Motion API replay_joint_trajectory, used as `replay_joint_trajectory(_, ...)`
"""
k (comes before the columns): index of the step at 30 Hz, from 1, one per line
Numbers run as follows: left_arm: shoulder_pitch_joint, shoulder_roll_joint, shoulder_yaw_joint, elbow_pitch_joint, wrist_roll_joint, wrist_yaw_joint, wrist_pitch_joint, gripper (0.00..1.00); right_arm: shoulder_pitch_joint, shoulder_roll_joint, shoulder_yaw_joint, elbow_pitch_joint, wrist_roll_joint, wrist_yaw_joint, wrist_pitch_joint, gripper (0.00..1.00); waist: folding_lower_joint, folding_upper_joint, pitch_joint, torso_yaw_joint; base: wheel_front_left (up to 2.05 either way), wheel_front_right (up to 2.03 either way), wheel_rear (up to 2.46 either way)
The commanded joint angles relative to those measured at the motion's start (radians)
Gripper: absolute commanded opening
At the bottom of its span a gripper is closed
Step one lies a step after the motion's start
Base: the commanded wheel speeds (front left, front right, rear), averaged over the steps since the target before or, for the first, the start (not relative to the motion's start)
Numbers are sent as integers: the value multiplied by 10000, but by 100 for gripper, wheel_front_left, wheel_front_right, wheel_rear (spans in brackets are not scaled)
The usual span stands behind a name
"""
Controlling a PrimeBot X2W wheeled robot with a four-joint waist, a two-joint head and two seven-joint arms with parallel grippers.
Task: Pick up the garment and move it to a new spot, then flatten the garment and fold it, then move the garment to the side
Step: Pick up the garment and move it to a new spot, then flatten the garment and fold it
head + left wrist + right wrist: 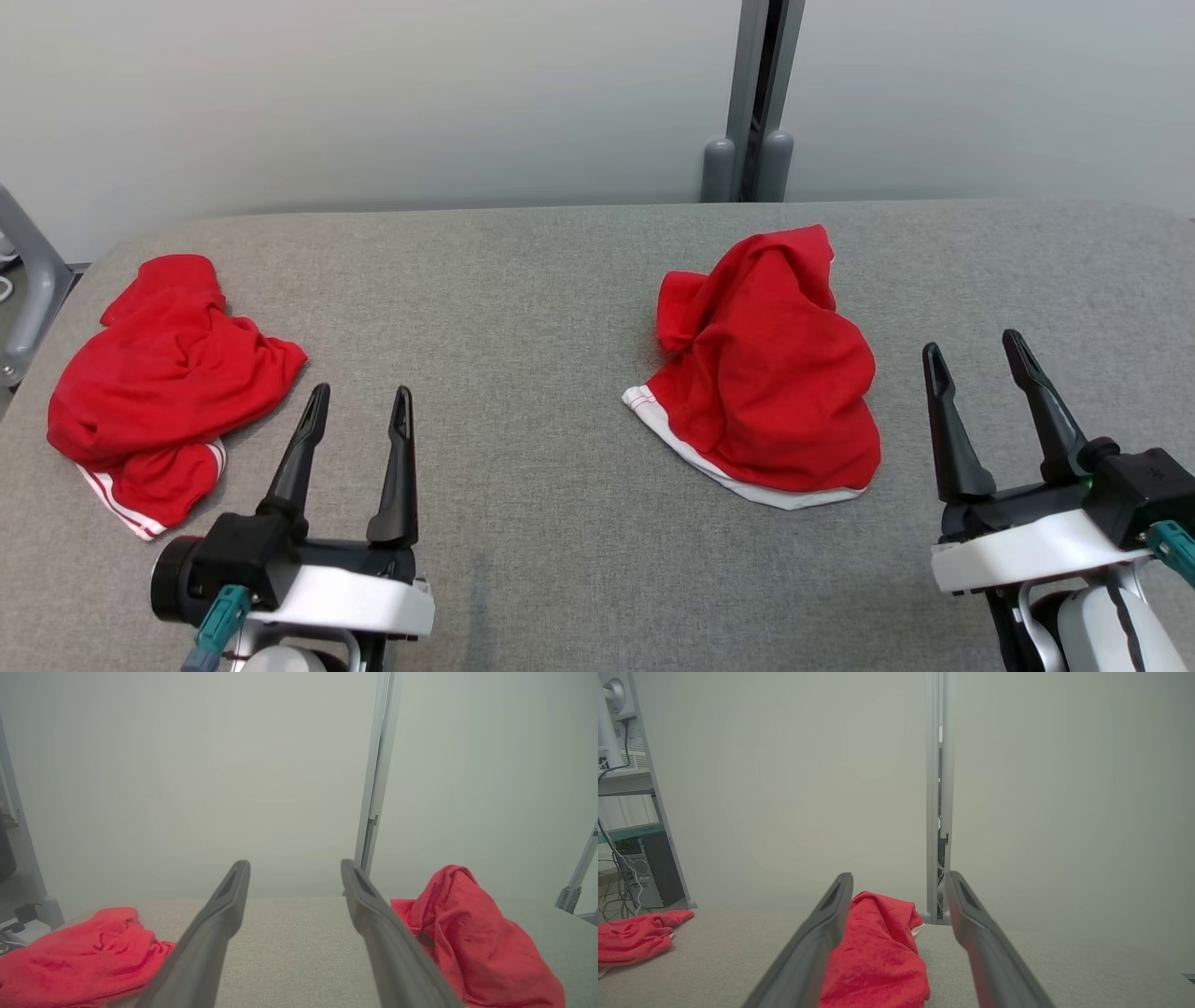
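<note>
Left gripper (362,392): two dark fingers spread wide with nothing between them, over the near left of the grey fabric-covered table (523,299). Right gripper (972,343): fingers likewise spread and empty, at the near right. Neither touches cloth.

Crumpled red cloth garment with a white hem (770,373): heaped to a peak right of centre on the table, between the two grippers and a little farther out than their tips. It lies nearer the right gripper, to that gripper's left, with bare table between them. The white hem runs along its near edge.

Second crumpled red garment with white stripes (159,373): a low pile by the table's left edge, just left of the left gripper and apart from it.

Left wrist view: bare table between its fingers, one red pile outside each finger. It adds a slanted grey frame leg (577,877) past the table's right end.

Right wrist view: the peaked heap sits in the gap between its fingers, partly behind the left one. It adds a dark computer tower (644,877) and cables beyond the table's left end.

Head view: a grey upright post (756,93) against the pale wall behind the far edge.
</note>
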Motion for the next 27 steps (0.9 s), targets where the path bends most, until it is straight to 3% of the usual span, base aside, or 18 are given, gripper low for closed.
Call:
replay_joint_trajectory(1, 184, 31, 66, -63, -22, -43, -26, 100, 117, -10, -98, 82, -79, -3, 3, 100, 0, -1, -38, -12, 0, 0, 0)
replay_joint_trajectory(27, 89, 26, -90, 125, -100, -48, -27, 100, 4, 172, -349, 408, -245, -3, 3, 100, 0, -1, -1, -173, 0, 0, 0)
